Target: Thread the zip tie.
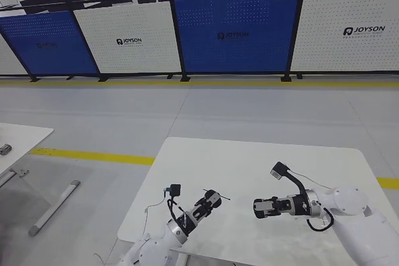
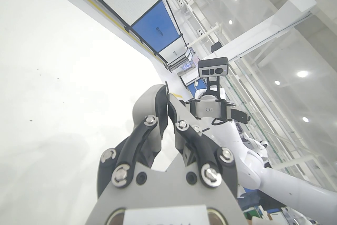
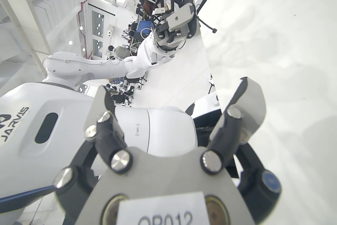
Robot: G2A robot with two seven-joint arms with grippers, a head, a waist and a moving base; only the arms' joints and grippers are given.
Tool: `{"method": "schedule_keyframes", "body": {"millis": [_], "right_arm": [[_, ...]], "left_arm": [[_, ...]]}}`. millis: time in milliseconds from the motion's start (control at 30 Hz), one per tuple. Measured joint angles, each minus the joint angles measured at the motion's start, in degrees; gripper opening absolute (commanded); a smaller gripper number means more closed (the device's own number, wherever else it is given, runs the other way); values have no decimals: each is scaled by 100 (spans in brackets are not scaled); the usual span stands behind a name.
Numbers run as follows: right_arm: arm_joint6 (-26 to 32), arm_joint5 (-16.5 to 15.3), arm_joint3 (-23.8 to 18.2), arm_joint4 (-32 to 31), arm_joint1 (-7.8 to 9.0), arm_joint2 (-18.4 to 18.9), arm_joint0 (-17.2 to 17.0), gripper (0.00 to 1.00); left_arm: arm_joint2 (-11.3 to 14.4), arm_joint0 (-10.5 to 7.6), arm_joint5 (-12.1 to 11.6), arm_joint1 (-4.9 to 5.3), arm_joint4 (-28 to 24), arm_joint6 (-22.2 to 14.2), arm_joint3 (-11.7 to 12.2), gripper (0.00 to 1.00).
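The zip tie (image 1: 223, 196) is a thin black strip, and my left gripper (image 1: 213, 199) is shut on it above the near left part of the white table (image 1: 253, 159). The left wrist view has the left gripper (image 2: 167, 98) pressed together, with a short black end of the zip tie (image 2: 166, 84) poking past the tips. My right gripper (image 1: 258, 208) is level with it to the right, a short gap away, facing it. In its own view the right gripper (image 3: 175, 89) is open and holds nothing. Farther off there, the left gripper (image 3: 173, 24) holds the zip tie (image 3: 208, 26), whose small head points toward the table.
A second white table (image 1: 13, 143) stands at the far left with a small grey object (image 1: 4, 148) on it. Bare floor with a yellow line (image 1: 93, 156) lies between the tables. Blue and white pegboard panels (image 1: 233, 36) line the back.
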Motion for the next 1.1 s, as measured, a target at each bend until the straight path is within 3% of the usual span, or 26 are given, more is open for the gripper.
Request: {"method": "schedule_keyframes", "body": {"millis": [267, 367, 433, 533, 1100], "right_arm": [[0, 0, 0, 0, 0, 0, 0, 100], [0, 0, 0, 0, 0, 0, 0, 100], [0, 0, 0, 0, 0, 0, 0, 100], [0, 0, 0, 0, 0, 0, 0, 100], [-161, 40, -146, -133, 41, 119, -51, 100]], "left_arm": [[14, -12, 13, -5, 1, 39, 5, 0], [22, -114, 78, -30, -46, 300, 54, 0], [54, -180, 71, -40, 196, 507, 181, 0], [173, -194, 15, -45, 231, 330, 315, 0], [170, -192, 16, -44, 197, 305, 308, 0]]}}
